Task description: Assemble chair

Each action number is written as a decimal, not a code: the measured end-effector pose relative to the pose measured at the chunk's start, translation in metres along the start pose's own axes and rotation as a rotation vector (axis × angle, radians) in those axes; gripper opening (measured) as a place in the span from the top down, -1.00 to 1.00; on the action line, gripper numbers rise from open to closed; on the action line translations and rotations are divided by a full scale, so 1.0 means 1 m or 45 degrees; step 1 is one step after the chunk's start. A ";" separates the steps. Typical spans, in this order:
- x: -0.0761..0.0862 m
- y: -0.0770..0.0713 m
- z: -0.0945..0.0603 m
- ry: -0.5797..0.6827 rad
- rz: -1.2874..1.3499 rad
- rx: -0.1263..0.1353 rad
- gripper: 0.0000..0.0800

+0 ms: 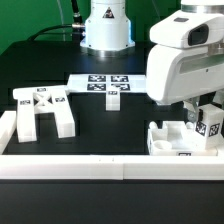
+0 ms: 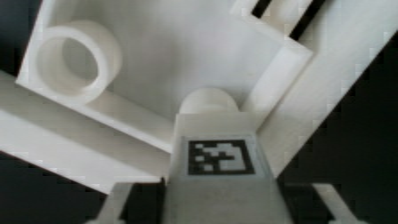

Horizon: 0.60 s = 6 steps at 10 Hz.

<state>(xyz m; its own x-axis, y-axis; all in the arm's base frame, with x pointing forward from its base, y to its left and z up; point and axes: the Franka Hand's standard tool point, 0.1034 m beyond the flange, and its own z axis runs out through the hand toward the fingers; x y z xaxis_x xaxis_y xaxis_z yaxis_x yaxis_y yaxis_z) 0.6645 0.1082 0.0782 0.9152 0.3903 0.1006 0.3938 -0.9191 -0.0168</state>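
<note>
My gripper (image 1: 207, 122) hangs at the exterior view's right, shut on a short white chair leg (image 1: 210, 128) with a square tag on its face. In the wrist view the tagged leg (image 2: 217, 130) fills the space between the two fingers (image 2: 118, 203), upright and pointing toward a white block. That white seat block (image 1: 172, 140) lies just below and beside the gripper. Up close, the seat block (image 2: 169, 85) shows a round ring-shaped hole. Whether the leg touches the block, I cannot tell. The white braced frame part (image 1: 40, 112) lies at the exterior view's left, far from the gripper.
The marker board (image 1: 103, 86) lies flat at the middle back of the black table. A long white rail (image 1: 90, 166) edges the table's front. The arm's white base (image 1: 105, 28) stands at the back centre. The arm's bulky white wrist hides the space above the seat block.
</note>
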 end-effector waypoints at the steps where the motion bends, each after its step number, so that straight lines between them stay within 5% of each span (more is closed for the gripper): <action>1: 0.000 0.000 0.000 0.000 0.117 0.001 0.27; 6: 0.002 -0.003 0.001 0.018 0.600 0.000 0.27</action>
<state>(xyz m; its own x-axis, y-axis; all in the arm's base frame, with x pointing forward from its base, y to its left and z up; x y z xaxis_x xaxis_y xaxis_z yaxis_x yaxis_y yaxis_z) 0.6649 0.1116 0.0772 0.9929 -0.0706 0.0957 -0.0647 -0.9958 -0.0641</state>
